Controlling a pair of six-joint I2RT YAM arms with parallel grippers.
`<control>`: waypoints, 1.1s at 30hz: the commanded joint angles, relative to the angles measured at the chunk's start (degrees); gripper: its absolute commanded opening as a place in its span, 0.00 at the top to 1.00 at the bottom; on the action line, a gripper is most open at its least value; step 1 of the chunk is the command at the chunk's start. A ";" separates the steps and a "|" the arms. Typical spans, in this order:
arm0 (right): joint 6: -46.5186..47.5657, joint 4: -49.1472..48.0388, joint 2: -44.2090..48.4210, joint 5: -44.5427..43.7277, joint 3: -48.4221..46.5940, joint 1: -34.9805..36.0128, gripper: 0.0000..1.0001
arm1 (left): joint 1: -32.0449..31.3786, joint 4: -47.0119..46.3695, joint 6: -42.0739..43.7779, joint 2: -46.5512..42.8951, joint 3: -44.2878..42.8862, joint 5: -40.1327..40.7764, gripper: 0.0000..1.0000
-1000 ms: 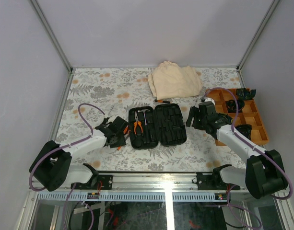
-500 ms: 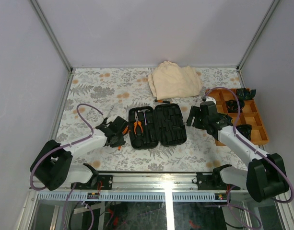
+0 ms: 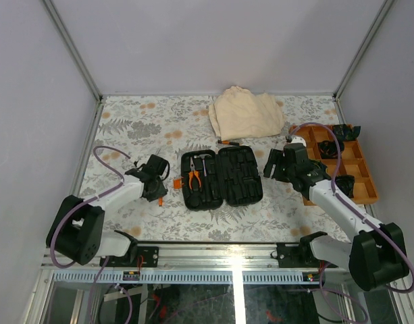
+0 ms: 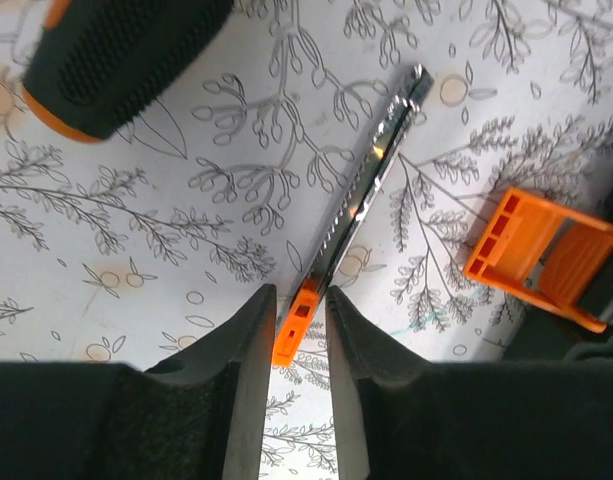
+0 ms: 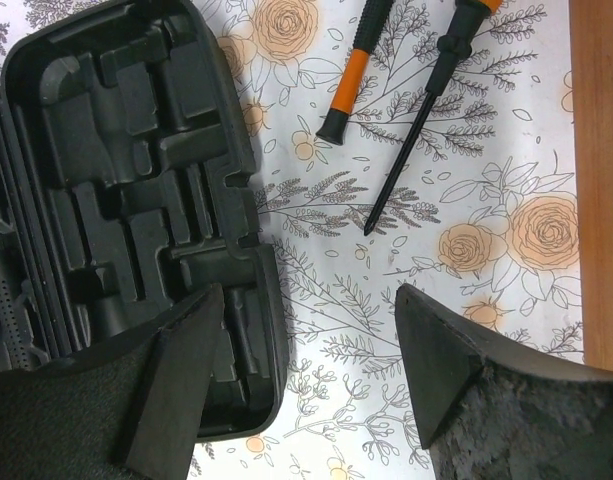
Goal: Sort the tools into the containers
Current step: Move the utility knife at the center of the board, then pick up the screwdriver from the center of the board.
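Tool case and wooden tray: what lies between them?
Two things, shown in the right wrist view: an orange-and-black screwdriver nearer the tool case, a black-shafted screwdriver nearer the wooden tray.

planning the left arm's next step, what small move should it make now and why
Probably open the fingers further: the left gripper is letting go of the orange end of the slim metal tool, and the open case lies to its right.

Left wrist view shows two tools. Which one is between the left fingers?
The slim metal tool, its orange end loose in the opening left gripper; the thick black-and-orange handle lies apart, untouched.
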State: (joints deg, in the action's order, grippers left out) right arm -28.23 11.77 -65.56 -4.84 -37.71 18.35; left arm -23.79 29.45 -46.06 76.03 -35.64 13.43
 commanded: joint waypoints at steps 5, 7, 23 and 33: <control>2.60 3.43 6.14 1.29 -0.97 -0.34 0.23 | 2.30 3.46 3.09 -1.31 -6.54 0.01 0.58; 3.02 4.53 7.94 1.84 -1.28 -0.34 0.23 | 2.39 4.57 3.93 -1.89 -9.16 -0.45 0.54; 5.95 4.83 13.42 15.61 2.27 -0.35 0.23 | 10.68 11.34 23.20 12.74 -28.82 0.41 0.44; 7.49 3.58 13.22 19.43 3.26 -0.38 0.22 | 14.29 13.01 28.20 19.41 -32.35 1.90 0.42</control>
State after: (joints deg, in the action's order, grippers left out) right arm -22.35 17.28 -52.62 11.75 -34.15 18.22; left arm -10.48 40.88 -21.32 93.65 -64.64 12.93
